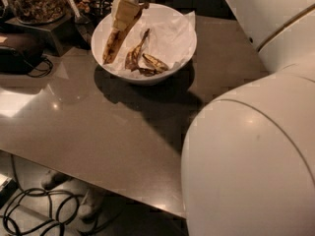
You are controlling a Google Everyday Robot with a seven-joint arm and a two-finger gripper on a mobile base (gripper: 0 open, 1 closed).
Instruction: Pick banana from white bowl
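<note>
**Gripper holding the banana at the white bowl's far-left edge**

At the top of the view you see the gripper [125,14], reaching down over the far-left part of the white bowl [147,78]. Its pale fingers [129,10] are closed on the upper end of the banana [112,45], with no gap showing between them and the fruit. The banana hangs at a slant from this grip: its upper end is at the gripper, and its dark-spotted lower end points down and to the left, at the bowl's left inner wall. Whether the tip touches the wall cannot be told.

The bowl stands on the brown table [98,127], near its far edge, and is lined with crumpled white paper [172,31]. On the paper, just right of the banana and apart from it, lie dark shrivelled peel scraps [147,63].

To the left of the bowl note a clear jar of nuts [34,1] on a raised stand, and in front of it a black object [17,50] with a cord. Black cables [34,213] lie on the floor below the table's near edge. The robot's white body [251,166] fills the right side of the view.
</note>
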